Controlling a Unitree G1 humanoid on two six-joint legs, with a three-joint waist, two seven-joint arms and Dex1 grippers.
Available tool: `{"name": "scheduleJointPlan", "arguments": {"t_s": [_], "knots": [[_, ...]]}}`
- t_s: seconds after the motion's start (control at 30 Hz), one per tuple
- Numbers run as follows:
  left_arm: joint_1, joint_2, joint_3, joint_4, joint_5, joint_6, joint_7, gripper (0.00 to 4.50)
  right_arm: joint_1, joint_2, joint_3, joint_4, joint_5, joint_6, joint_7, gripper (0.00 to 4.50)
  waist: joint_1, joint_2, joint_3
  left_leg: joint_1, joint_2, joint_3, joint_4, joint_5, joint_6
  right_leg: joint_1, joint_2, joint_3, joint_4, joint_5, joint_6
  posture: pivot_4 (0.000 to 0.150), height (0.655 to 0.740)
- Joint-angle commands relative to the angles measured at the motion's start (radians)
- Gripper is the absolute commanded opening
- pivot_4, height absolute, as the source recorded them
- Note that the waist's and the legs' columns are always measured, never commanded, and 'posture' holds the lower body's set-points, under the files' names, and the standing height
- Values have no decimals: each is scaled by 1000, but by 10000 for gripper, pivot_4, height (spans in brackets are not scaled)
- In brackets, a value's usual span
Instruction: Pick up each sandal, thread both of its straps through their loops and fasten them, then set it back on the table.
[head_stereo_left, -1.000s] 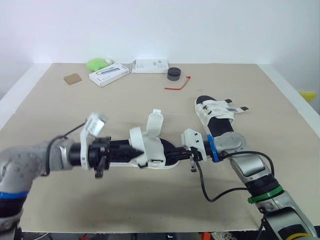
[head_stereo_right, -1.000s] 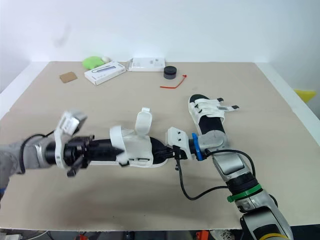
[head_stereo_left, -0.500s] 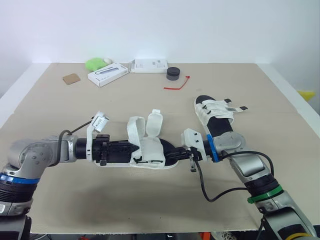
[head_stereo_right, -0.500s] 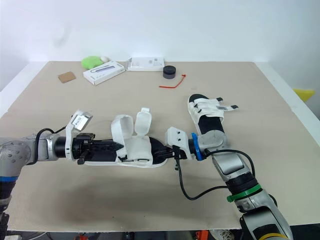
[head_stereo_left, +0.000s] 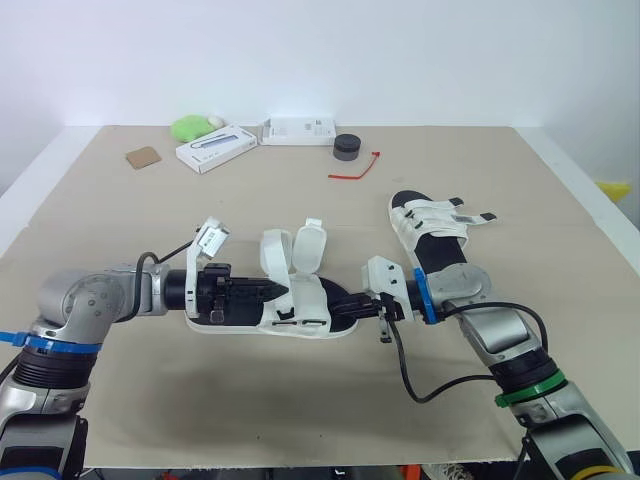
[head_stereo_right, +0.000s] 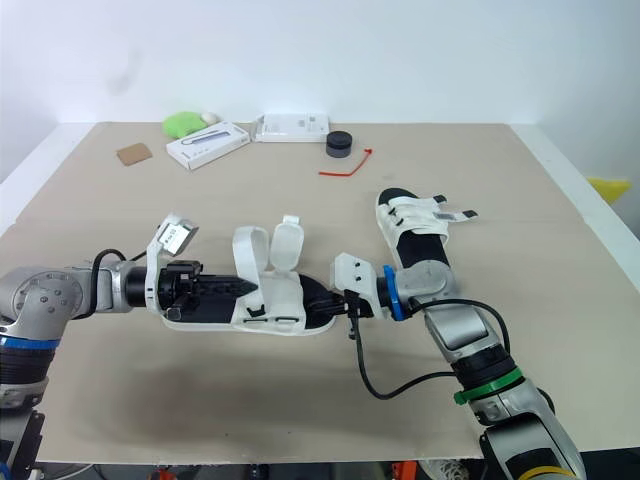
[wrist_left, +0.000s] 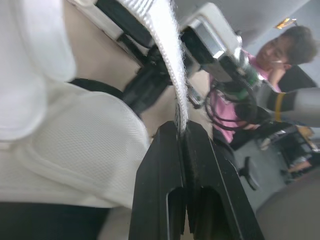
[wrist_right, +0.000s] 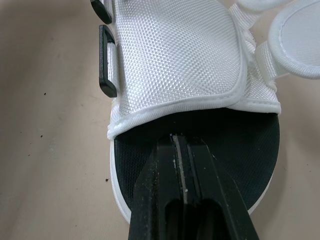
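A white sandal (head_stereo_left: 305, 305) with a black footbed lies mid-table between my two grippers. My left gripper (head_stereo_left: 278, 290) is shut on one of its white straps (wrist_left: 167, 60), which stands up beside the other raised strap (head_stereo_left: 310, 245). My right gripper (head_stereo_left: 360, 308) is shut over the black footbed at the sandal's right end, seen close in the right wrist view (wrist_right: 182, 142). Two black loops (wrist_right: 107, 75) sit on the side of the upper. A second white sandal (head_stereo_left: 430, 235) lies to the right, its strap ends sticking out sideways.
Along the table's far edge lie a green object (head_stereo_left: 195, 127), two white boxes (head_stereo_left: 217, 148) (head_stereo_left: 300, 131), a black round puck (head_stereo_left: 347, 146), a red tie (head_stereo_left: 357, 170) and a brown square (head_stereo_left: 145, 157). A seated person (wrist_left: 280, 50) shows in the left wrist view.
My left gripper has moved right, closer over the sandal, and the strap it holds has risen from a low fold to stand upright. The right gripper has stayed put.
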Motion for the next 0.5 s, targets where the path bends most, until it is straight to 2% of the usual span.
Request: {"name": "scheduleJointPlan", "arguments": {"t_s": [0.03, 0.5], "knots": [[12, 9, 31, -48, -16, 21, -13, 501, -5, 0, -12, -41, 8, 0, -2, 0, 0, 0, 0, 0, 0, 0, 0, 0, 0, 0, 0, 0, 0, 0, 0, 1500, 7400], [23, 20, 17, -17, 84, -23, -46, 501, -11, 7, -6, -37, 6, 0, -2, 0, 0, 0, 0, 0, 0, 0, 0, 0, 0, 0, 0, 0, 0, 0, 0, 1500, 7400]]}}
